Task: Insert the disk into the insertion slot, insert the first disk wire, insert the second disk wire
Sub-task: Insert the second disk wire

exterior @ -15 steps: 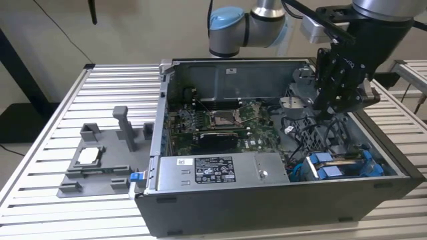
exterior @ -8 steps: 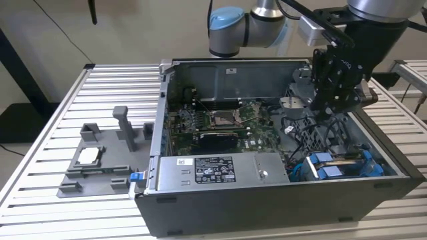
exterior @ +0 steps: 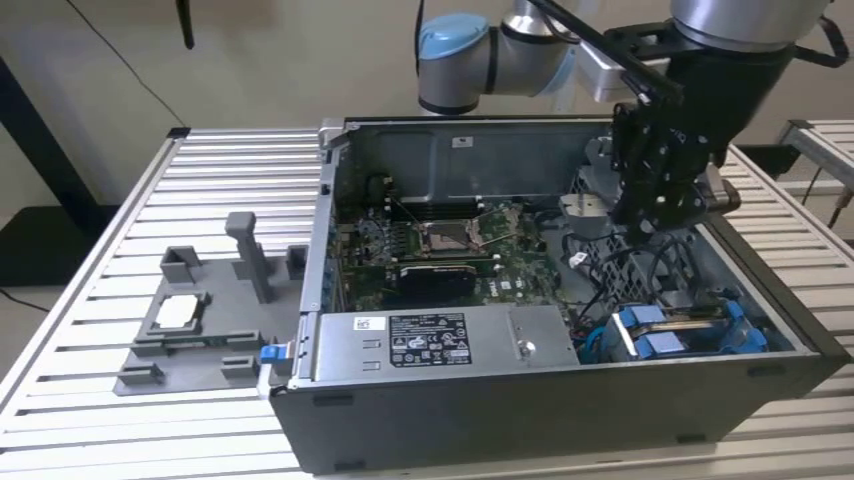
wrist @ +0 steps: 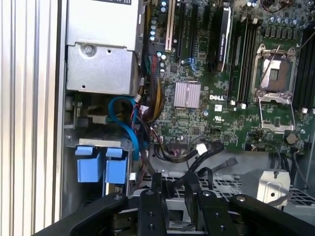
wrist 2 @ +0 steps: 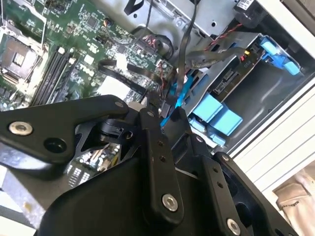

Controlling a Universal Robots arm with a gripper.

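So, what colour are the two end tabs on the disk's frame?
Bright blue; the end tabs show best in the first wrist view.

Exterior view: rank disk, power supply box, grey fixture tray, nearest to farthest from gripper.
1. disk, in the case, below the gripper.
2. power supply box, toward the exterior view's left.
3. grey fixture tray, outside the case, far left.

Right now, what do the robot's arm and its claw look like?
The robot arm is a thick silver-grey tube with a round light blue joint cap. Its gripper is black, built of flat hinged bars dotted with shiny silver screws.
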